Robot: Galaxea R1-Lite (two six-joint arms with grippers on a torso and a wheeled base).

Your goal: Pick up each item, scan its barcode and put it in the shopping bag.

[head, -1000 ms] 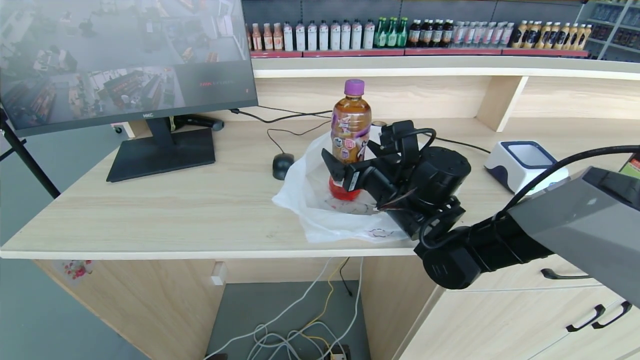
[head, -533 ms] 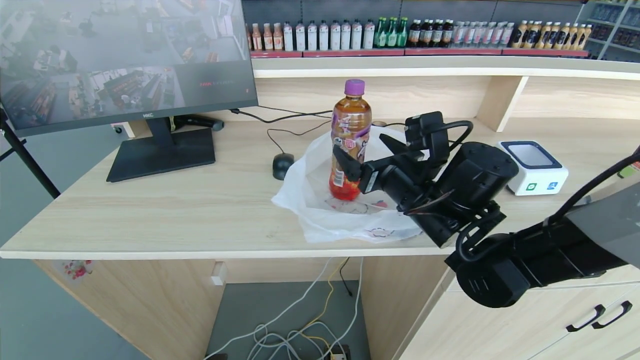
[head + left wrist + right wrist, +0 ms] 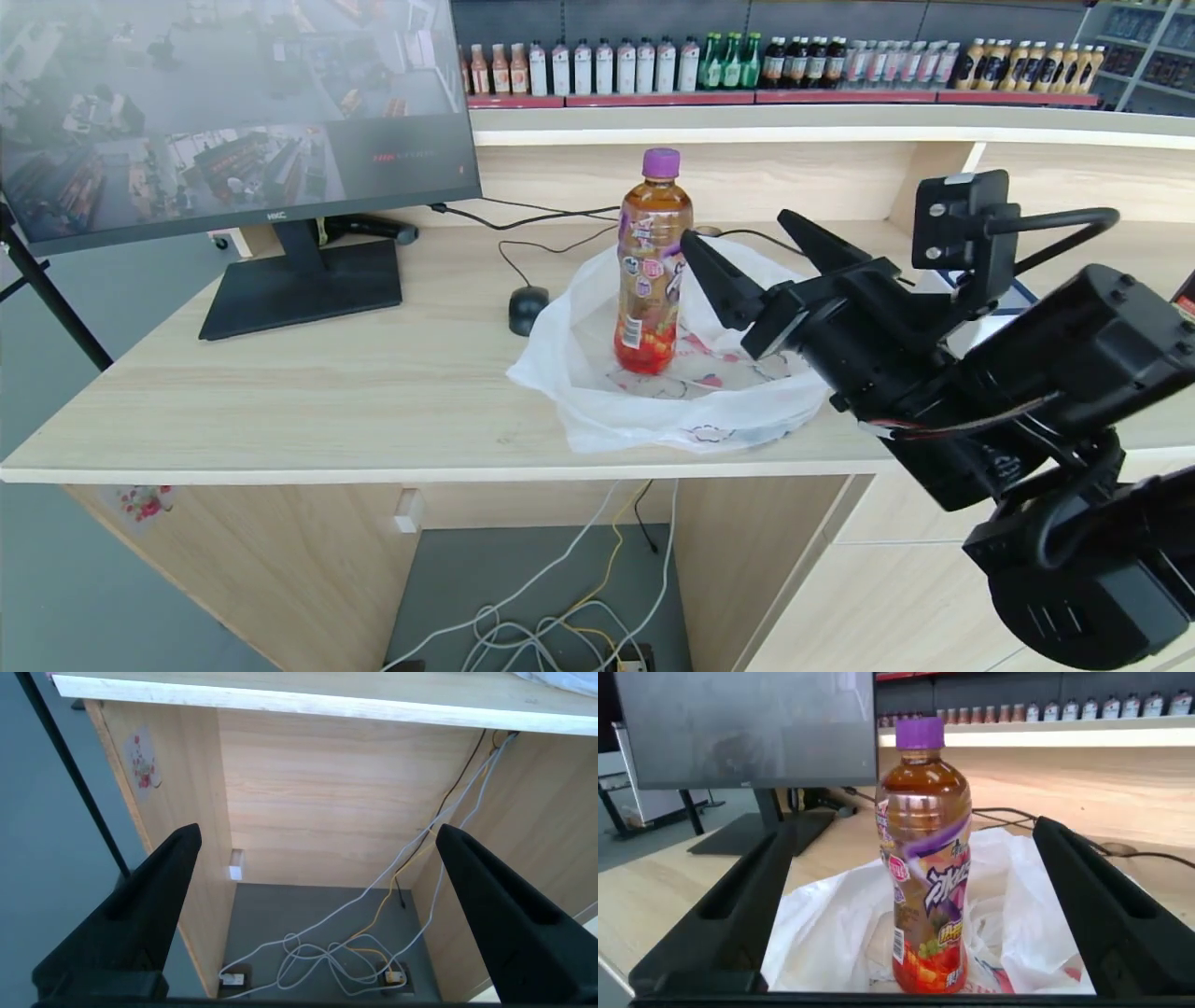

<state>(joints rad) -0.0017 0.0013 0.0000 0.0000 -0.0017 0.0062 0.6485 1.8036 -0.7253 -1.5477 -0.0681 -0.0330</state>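
Careful: right gripper point(image 3: 736, 226) claw apart, just right of bottle point(image 3: 653, 271) upright in shopping bag point(image 3: 579, 392); if you clip it, bottle likely topples onto counter point(image 3: 327, 392).

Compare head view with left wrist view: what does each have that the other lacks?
Head view: bottle standing in the shopping bag on the counter, open right gripper beside it, monitor. Left wrist view: open left gripper pointing below the counter. Both: flower sticker on the counter's side panel, floor cables.
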